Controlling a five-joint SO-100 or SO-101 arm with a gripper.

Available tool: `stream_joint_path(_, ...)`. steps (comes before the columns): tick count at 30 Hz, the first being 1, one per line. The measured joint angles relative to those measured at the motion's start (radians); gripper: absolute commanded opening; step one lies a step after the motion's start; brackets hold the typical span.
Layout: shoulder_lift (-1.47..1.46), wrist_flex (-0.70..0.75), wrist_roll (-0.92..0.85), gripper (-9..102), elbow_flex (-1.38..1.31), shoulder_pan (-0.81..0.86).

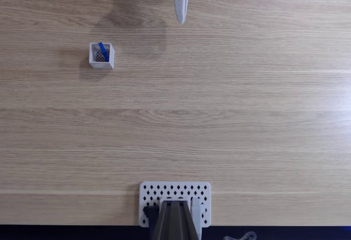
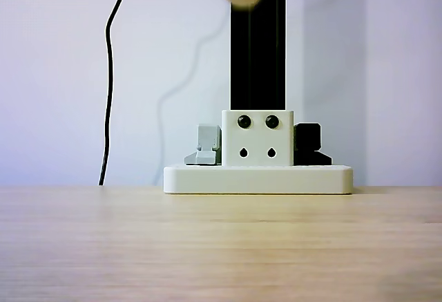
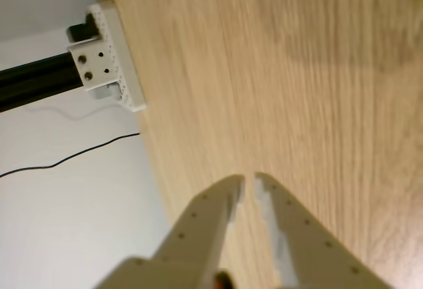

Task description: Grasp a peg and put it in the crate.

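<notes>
Leaning inside the crate (image 1: pixel 101 56), the peg (image 1: pixel 102 51) shows in the fixed view as a blue sliver angled from upper left to lower right over the dark mesh floor, so by my reading the placing is done. The gripper (image 1: pixel 181 20) hangs at the top edge of that view, well apart from the crate, which lies down and to the left of it on the table (image 1: pixel 230 119). In the wrist view the gripper (image 3: pixel 250 182) holds nothing: its two pale fingers (image 3: pixel 211 203) sit almost together with just a thin slit at the tips, over bare wood. Whether the tips quite touch is hard to say, since that picture is soft. Any coming move turns on that gap between gripper and crate; with the peg already in, a retreat looks likelier than another reach. Opposite, the perforated plate (image 1: pixel 175 193) carries a dark post (image 2: pixel 257 53).
</notes>
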Motion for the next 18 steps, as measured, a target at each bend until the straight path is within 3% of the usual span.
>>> stream_joint_path(18,0.000,0.009,0.000,-1,0.000,-0.002)
